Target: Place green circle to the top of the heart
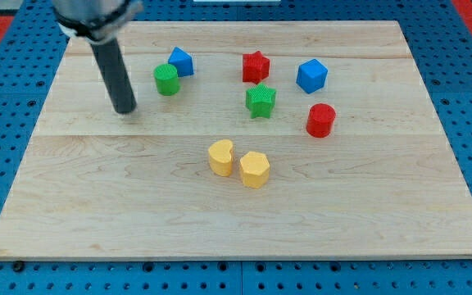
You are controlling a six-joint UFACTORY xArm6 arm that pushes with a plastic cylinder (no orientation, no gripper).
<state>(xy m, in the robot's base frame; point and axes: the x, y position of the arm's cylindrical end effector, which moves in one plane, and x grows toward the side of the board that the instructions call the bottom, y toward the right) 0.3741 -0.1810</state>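
Observation:
The green circle block (166,79) stands at the board's upper left, touching a blue block (181,62) just up and right of it. The yellow heart (220,157) lies near the board's middle, beside a yellow hexagon (254,169) on its right. My tip (124,109) rests on the board to the left of the green circle and slightly lower, about a block's width away from it. The heart is well down and to the right of both the tip and the circle.
A red star (255,66), a green star (260,101), a blue block (311,75) and a red cylinder (320,120) sit at the upper right. The wooden board (97,205) lies on a blue pegboard surround.

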